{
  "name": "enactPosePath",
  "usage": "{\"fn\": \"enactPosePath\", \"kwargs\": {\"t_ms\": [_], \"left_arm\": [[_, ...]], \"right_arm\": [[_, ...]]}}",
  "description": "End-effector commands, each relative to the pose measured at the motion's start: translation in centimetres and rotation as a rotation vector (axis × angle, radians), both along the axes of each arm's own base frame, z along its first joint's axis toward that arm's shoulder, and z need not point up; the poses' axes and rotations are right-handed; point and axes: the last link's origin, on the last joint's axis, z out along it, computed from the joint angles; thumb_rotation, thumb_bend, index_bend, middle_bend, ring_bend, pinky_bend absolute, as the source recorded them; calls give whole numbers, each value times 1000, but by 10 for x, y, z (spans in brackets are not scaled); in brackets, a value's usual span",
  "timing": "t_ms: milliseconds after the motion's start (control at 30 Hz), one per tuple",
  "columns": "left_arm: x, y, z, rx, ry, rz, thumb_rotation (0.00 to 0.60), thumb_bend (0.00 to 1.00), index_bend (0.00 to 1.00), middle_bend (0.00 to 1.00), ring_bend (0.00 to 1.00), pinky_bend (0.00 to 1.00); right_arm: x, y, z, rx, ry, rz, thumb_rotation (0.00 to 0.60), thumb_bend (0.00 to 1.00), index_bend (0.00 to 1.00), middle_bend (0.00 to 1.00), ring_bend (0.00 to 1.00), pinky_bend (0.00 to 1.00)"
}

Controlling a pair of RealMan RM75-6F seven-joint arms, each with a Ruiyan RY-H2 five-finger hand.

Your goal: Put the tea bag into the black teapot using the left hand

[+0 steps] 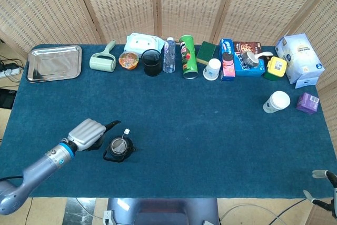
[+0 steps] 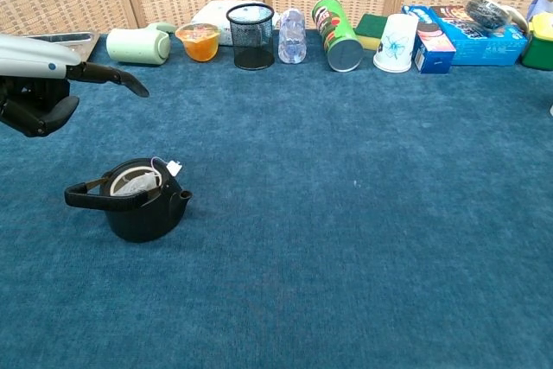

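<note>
— Where is the teapot (image 2: 138, 206) from the left hand (image 2: 39, 84)?
— Just to its right, nearer the table's (image 1: 210, 130) front edge, apart from it.
— And the tea bag (image 2: 134, 184)?
— Inside the teapot; its tag (image 2: 174, 167) hangs over the rim.

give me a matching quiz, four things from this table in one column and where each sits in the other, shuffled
Things:
1. tea bag
2. metal tray
3. purple box
4. left hand

Places:
A. far left corner of the table
B. inside the black teapot
C. near the table's right edge
D. above the cloth, left of the teapot, holding nothing

Pairs: 1-B, 2-A, 3-C, 4-D
</note>
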Motion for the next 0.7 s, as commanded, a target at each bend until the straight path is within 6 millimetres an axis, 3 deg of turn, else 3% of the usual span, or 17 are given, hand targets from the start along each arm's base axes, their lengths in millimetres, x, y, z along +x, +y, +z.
{"fn": "enactPosePath", "kwargs": {"t_ms": [33,300,700], "left_arm": [[7,-4,5,-63,63,-16,600,1000,97,1000,1000,956],[14,-6,3,-148,132,-9,600,1000,155,1000,1000,964],[13,-7,-8,-234,196,31,600,1000,159,1000,1000,966]], "right_arm": [[-1,0,0,-1,-2,-1,600,218,361,396,322,302],[-2,0,-2,1,-9,-3,600,217,361,396,322,302],[-3,1,-1,-3,-11,-7,600,217,362,396,322,302]]}}
